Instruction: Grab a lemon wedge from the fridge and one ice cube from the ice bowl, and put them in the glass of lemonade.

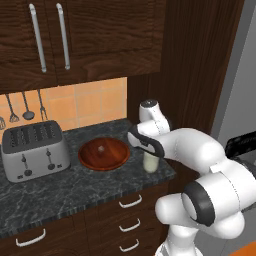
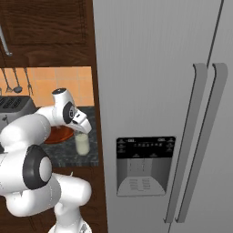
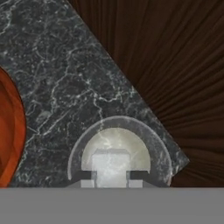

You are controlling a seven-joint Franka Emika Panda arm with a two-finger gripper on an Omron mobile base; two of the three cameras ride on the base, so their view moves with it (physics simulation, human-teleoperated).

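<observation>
dark counter (image 1: 75, 195): toaster (image 1: 34, 150), ice bowl (image 1: 104, 153) beside glass of lemonade (image 1: 151, 161).

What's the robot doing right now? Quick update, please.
Gripper shut on ice cube, right above the glass of lemonade. Ice bowl beside it on the counter. Fridge doors closed. Nothing blocking.

Lighting is even and diffuse in all three rendered views, with no distinct source. The bench (image 1: 75, 187) shows only faint, soft shadows beneath the toaster (image 1: 34, 150). The fridge (image 2: 154, 82) face is flat and glare-free. The upper cabinets (image 1: 100, 35) read dark. Edges are slightly soft and pixelated; no lens distortion visible.
</observation>
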